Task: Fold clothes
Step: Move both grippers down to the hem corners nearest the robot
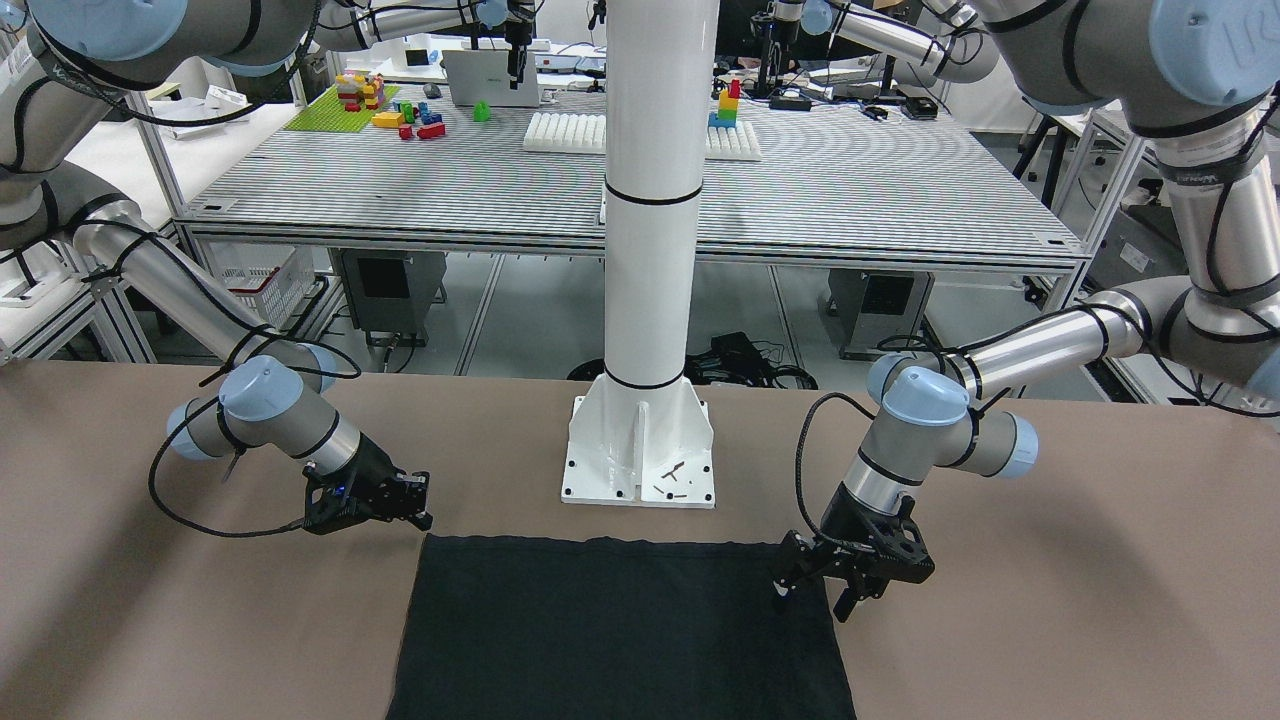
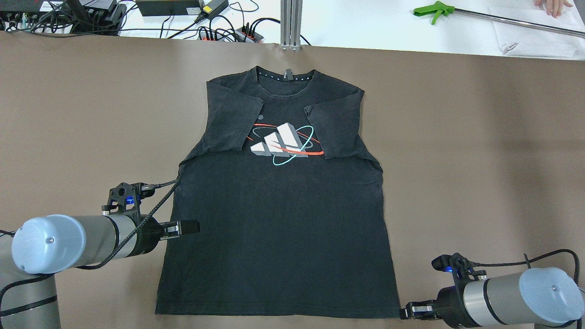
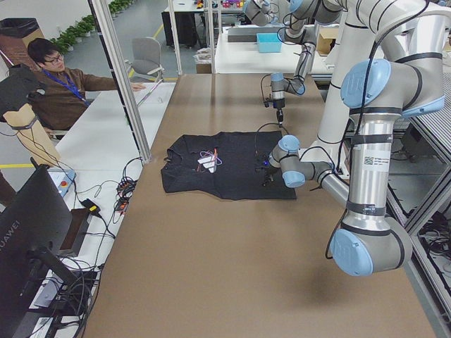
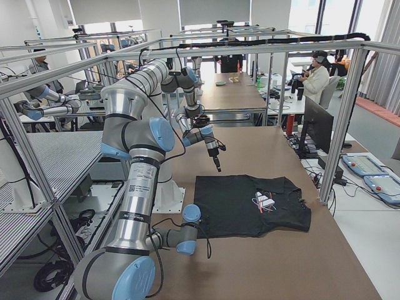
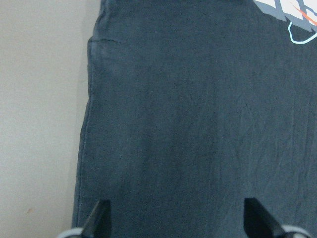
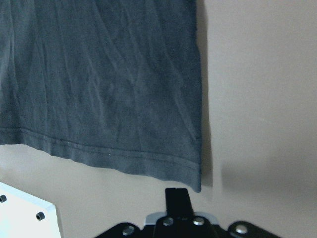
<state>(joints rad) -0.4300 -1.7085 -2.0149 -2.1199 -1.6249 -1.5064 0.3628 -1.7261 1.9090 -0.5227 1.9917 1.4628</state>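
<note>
Two hands are low over the bench (image 2: 480, 160), one at each side of the black T-shirt (image 2: 279, 219), which lies flat and print-side up. The left hand (image 2: 194, 226) is above the shirt's side edge on its own side, in the shirt's lower half. Its fingertips (image 5: 101, 218) stand wide apart and hold nothing. In the left wrist view dark cloth fills the span between them, with bare bench just outside the one over the shirt's edge. Whether they touch the fabric cannot be told. Far ahead of this hand is the grey, red and teal chest print (image 2: 283, 144). Beyond the print are the two sleeves (image 2: 231, 119), folded inward over the chest, and then the collar (image 2: 286, 82) at the end farthest from both hands. The right hand (image 2: 406, 312) is at the hem corner on its own side, with its fingers (image 6: 177, 196) pressed together and gripping nothing. The stitched hem (image 6: 99, 156) runs across just ahead of them, and its corner lies just beside their tips. Contact there cannot be judged. Bare bench stretches out to that hand's outer side. Between the two hands, just short of the hem, is the white base of the robot's pedestal (image 1: 640, 450).
</note>
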